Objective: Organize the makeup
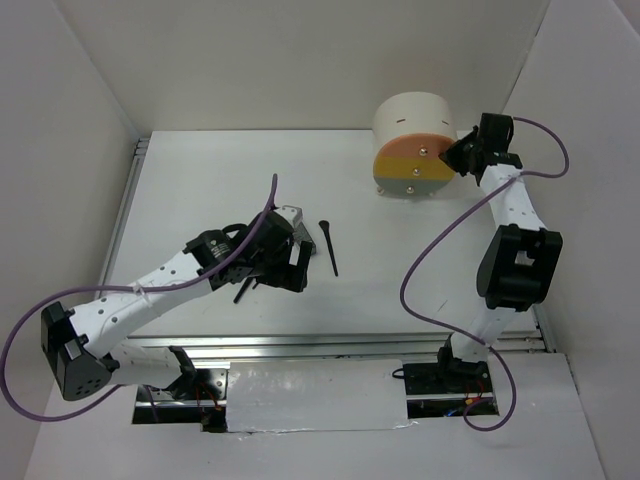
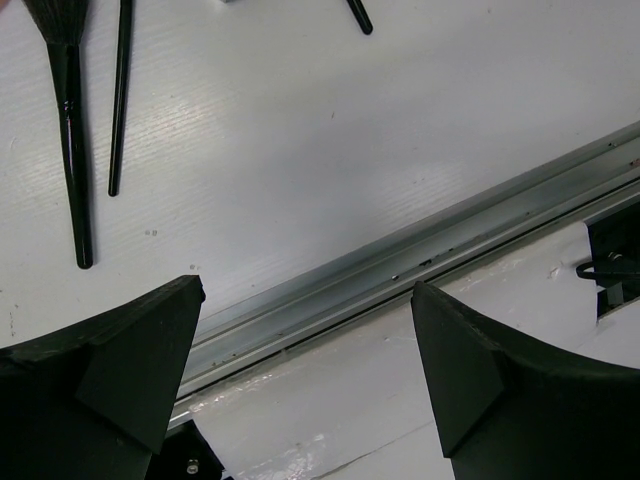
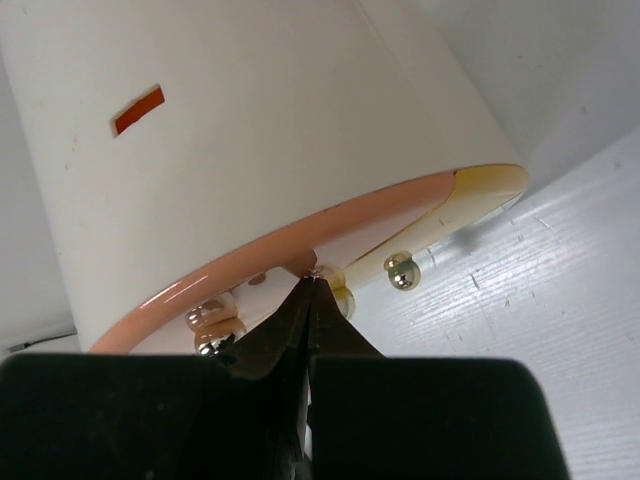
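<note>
Near the arms, the left gripper [image 2: 310, 300] hangs wide open, well left of the box [image 1: 410, 125], partly hiding the black brushes [image 2: 72, 150], their ends cut off. At the box's orange front, the right gripper [image 3: 313, 285] is closed; whether it pinches a knob is unclear.

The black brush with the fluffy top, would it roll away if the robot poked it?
The black brush would probably roll: its handle looks round. Because it tapers to a thin tip, it may swing in a curve. It looks slim, so likely light, and its glossy shine could let it slip in the open left gripper.
</note>
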Available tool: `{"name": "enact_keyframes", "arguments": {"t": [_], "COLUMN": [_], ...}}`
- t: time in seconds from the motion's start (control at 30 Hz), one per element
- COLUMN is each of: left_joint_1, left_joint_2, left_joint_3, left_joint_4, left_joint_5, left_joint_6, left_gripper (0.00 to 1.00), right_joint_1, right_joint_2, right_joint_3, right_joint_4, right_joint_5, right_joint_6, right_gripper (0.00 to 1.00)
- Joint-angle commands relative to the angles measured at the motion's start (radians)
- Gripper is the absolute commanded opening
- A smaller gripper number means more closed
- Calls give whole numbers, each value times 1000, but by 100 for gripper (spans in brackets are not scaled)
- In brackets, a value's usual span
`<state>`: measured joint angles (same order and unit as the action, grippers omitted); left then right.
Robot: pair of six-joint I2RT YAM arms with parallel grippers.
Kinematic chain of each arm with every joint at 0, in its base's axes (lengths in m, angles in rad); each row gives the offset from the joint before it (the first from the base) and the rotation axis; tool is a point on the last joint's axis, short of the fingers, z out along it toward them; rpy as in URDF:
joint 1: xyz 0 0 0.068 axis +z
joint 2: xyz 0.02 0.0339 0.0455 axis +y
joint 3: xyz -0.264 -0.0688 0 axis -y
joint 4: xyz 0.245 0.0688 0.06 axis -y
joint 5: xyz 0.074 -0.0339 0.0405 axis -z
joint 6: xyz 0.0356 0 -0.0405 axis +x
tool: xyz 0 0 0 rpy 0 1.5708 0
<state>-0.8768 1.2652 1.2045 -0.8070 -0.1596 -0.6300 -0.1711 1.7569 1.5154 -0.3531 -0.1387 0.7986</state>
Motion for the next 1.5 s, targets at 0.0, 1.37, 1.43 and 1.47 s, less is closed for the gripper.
{"name": "enact_keyframes", "arguments": {"t": [0.0,1.37,1.43,1.47], "left_joint_1": [-2,-2,-2,-4], "left_joint_2": [8,-10,-10,-9], "left_joint_3": [21,24,26,26], "left_joint_4": [28,-21,-23,-23], "left_joint_5": [-20,-1,2,2], "left_joint_6": [-22,-19,-19,-19], "left_gripper": [99,99,99,99], "right_joint_1": [-7,-28,-28,-28], "right_joint_2": [29,76,85,88], "right_joint_3": [95,-393,-383,-385], "right_joint_4": [-14,798,790,793], "right_joint_5": [-18,-423,-417,-412], "right_joint_6": [-39,119,119,117], "right_gripper": [0,55,53,52]}}
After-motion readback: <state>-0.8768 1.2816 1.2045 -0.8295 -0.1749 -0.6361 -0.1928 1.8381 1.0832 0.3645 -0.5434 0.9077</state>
